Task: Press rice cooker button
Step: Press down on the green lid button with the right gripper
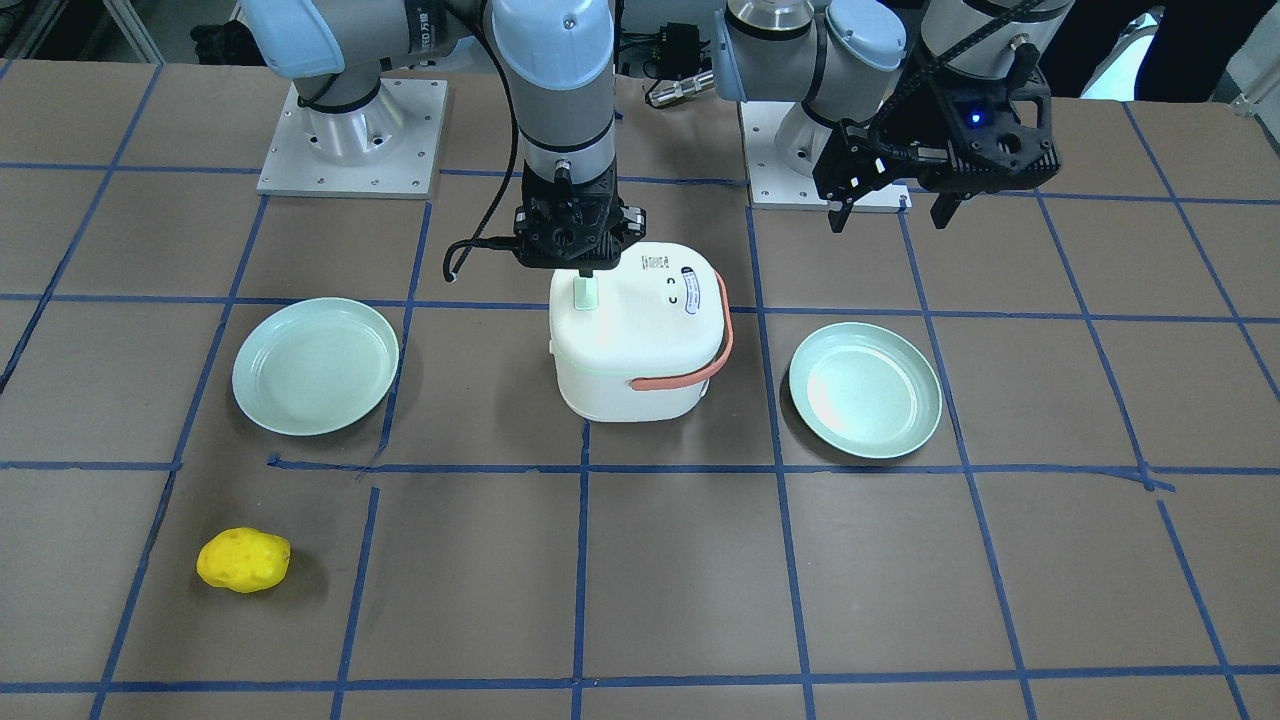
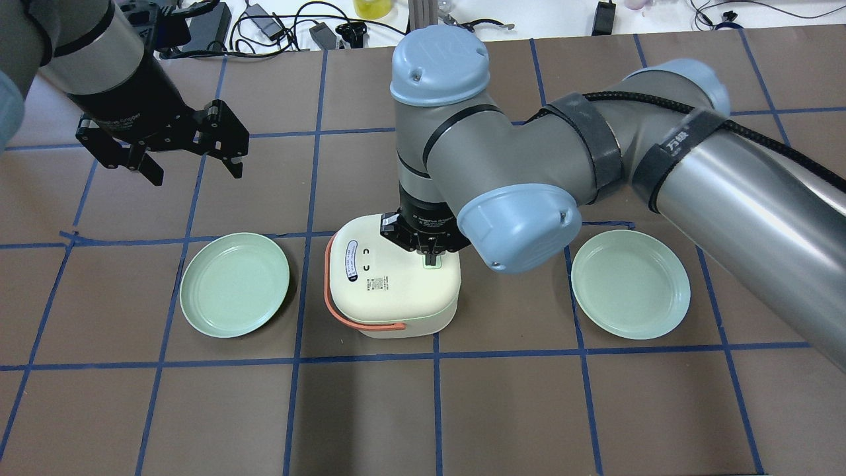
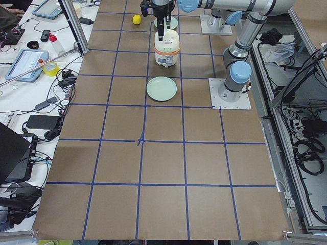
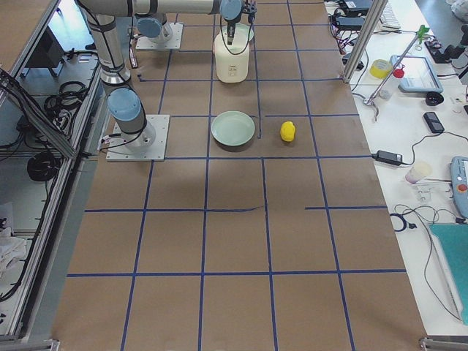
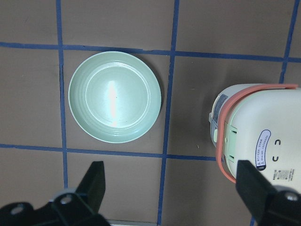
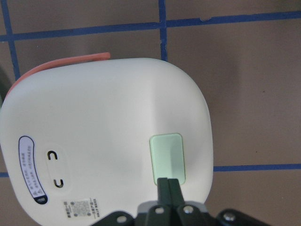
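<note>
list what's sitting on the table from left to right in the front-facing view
yellow lumpy object → green plate → rice cooker → second green plate

The cooker (image 1: 630, 340) stands upright mid-counter (image 1: 680, 580). It is white and squarish with rounded corners, lid down, orange handle (image 1: 728, 320) lowered around one side. A pale green button (image 6: 167, 157) sits near the lid's edge.
</note>
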